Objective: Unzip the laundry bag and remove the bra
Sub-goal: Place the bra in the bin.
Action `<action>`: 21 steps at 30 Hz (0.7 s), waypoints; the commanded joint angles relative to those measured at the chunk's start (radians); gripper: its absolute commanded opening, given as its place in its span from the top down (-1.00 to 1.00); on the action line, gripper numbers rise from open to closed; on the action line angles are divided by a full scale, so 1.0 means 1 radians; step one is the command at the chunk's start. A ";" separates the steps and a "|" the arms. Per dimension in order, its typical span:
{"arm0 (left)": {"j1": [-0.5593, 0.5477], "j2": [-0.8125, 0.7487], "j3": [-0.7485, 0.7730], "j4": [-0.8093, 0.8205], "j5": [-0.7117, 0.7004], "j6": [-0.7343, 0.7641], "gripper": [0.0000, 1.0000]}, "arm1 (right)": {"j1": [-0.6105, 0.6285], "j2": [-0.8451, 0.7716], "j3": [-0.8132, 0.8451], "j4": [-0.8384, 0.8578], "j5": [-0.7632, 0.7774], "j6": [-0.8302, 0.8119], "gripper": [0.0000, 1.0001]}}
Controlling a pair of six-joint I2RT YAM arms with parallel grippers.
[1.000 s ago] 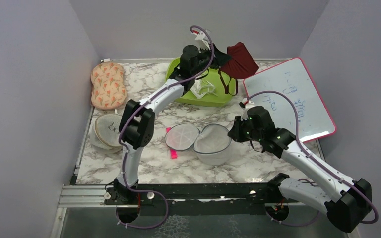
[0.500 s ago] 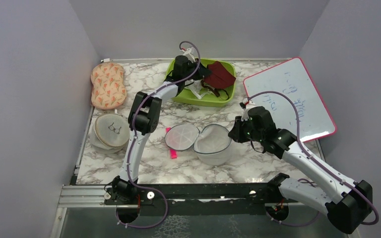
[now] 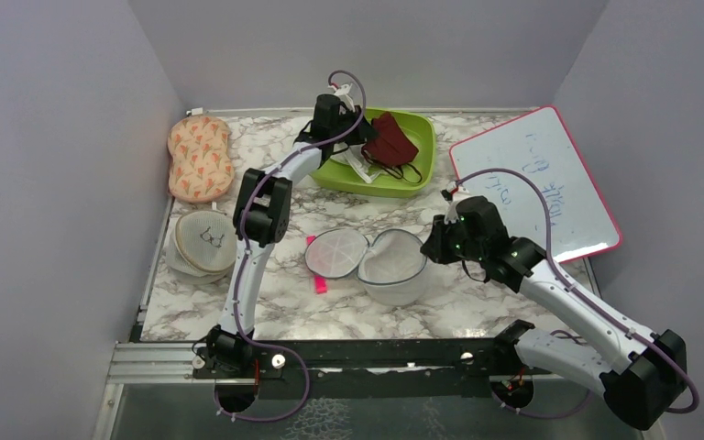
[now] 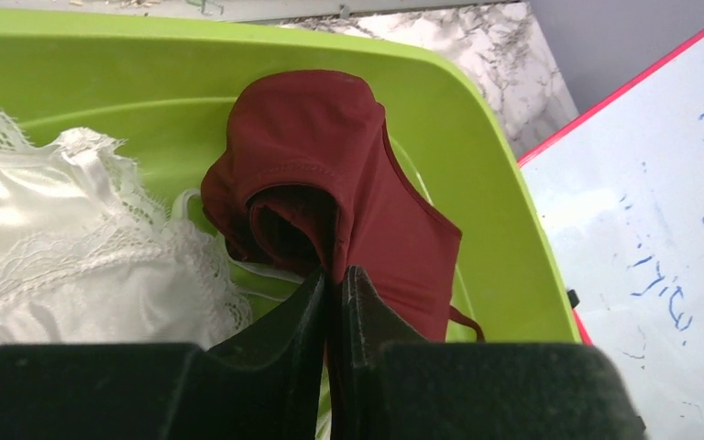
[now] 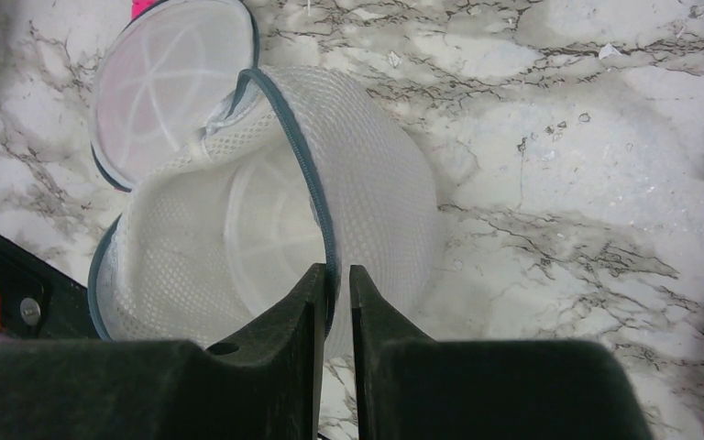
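Observation:
The laundry bag (image 3: 394,266) lies unzipped mid-table, a white mesh dome with a dark zip rim. Its flat lid (image 3: 336,252) is flipped open to the left. My right gripper (image 5: 336,272) is shut on the bag's rim (image 5: 316,211), holding the laundry bag (image 5: 367,183) open, and nothing shows inside it. The dark red bra (image 3: 392,145) rests in the green bin (image 3: 424,158) at the back. My left gripper (image 4: 335,275) is shut on the edge of the bra (image 4: 330,156), low over the bin (image 4: 477,183).
A white lace garment (image 4: 73,238) lies in the bin's left part. A pink-framed whiteboard (image 3: 541,183) lies at the right. A beige mesh case (image 3: 203,243) and a floral pad (image 3: 200,158) sit along the left wall. A pink marker (image 3: 318,282) lies by the lid.
My left arm has brought the bra down and to the left, from above the bin into it. The right arm and the bag have not moved.

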 commanded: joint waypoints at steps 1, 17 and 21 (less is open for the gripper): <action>0.014 0.038 0.079 -0.126 -0.028 0.086 0.80 | 0.003 0.015 0.000 0.027 -0.029 0.001 0.72; 0.014 -0.416 -0.191 -0.359 -0.118 0.299 -0.59 | 0.003 0.014 0.001 0.022 -0.004 0.004 0.71; 0.015 -0.668 -0.476 -0.320 -0.099 0.270 -0.61 | 0.003 0.014 0.006 0.011 -0.004 0.004 0.71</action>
